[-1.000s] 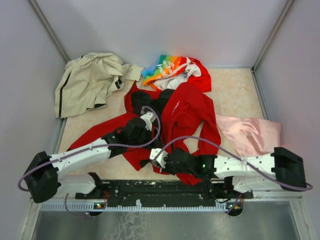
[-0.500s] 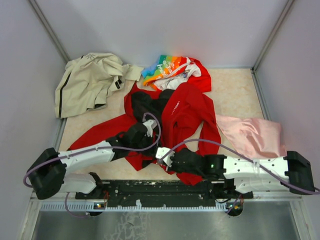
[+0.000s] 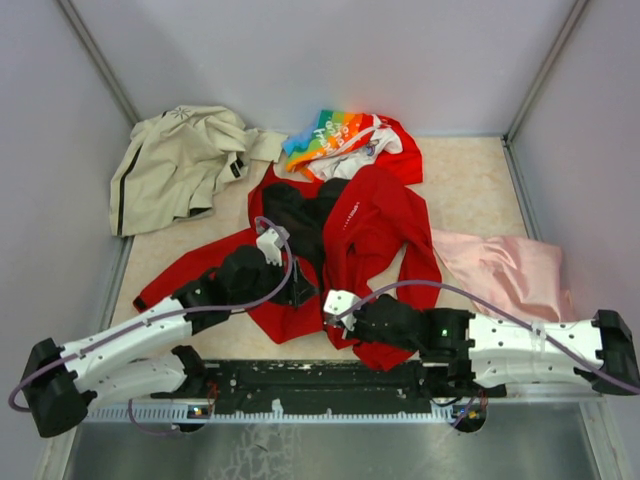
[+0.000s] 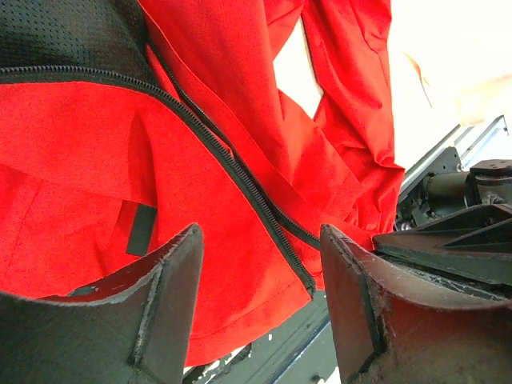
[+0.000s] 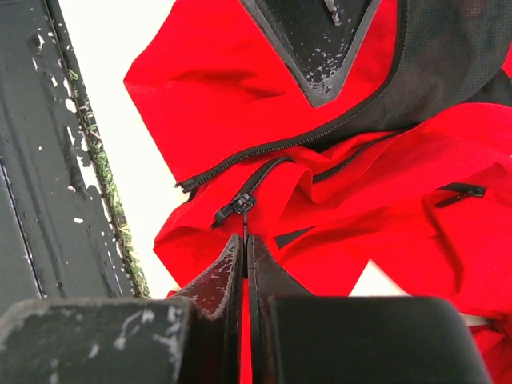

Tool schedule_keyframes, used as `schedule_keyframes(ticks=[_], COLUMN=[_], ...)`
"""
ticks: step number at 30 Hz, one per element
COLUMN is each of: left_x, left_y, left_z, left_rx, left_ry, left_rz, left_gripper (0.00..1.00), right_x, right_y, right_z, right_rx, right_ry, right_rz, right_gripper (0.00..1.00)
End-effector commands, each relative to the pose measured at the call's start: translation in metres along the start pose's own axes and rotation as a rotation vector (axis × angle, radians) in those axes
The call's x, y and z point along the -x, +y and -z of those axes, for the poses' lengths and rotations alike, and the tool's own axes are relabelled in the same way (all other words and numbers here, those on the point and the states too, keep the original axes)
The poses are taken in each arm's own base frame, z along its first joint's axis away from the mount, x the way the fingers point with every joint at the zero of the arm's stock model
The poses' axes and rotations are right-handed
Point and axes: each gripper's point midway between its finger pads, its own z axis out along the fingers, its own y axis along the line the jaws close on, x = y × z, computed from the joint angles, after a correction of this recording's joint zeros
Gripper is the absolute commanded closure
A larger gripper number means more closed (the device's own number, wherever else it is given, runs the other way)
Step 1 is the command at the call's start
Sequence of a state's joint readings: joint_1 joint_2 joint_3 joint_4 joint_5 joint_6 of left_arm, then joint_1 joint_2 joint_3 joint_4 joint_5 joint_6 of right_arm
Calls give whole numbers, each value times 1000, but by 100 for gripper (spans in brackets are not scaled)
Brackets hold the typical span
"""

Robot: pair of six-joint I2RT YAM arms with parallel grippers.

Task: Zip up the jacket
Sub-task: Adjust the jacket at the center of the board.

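Probably aligning jacket (image 3: 370, 225) zipper ends | left gripper (image 4: 260, 232) wide above teeth (image 4: 240, 172) | right gripper (image 5: 244, 238) closed, slider (image 5: 240, 203) just ahead | next: join ends.

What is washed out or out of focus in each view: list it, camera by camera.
Left wrist: the table is blown out to white, the left fingers are soft, the zipper is sharp. Right wrist: table white too, right fingers blurred, slider crisp. Top external: even light, no glare on the jacket.
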State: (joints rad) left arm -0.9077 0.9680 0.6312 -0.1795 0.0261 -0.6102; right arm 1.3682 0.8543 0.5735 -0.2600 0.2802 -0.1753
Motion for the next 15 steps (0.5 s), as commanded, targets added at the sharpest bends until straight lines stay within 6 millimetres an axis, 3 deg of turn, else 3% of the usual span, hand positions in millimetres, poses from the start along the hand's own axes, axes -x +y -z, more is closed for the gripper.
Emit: schedule_keyframes(ticks=[1, 7, 15], left_x=[7, 3, -25], left_y=[-13, -34, -38], left_z=[1, -10, -32], left_rx=[-51, -150, -202], left_ry=[-20, 22, 141], left_rz=[15, 40, 106], left_gripper=[35, 34, 35], right_x=[41, 56, 49], right_y=[-16, -10, 9], right_z=[17, 21, 6], right_rx=[-51, -24, 33], right_ry=[-93, -128, -86], right_rz=[-2, 21, 47], right_gripper=[100, 100, 100])
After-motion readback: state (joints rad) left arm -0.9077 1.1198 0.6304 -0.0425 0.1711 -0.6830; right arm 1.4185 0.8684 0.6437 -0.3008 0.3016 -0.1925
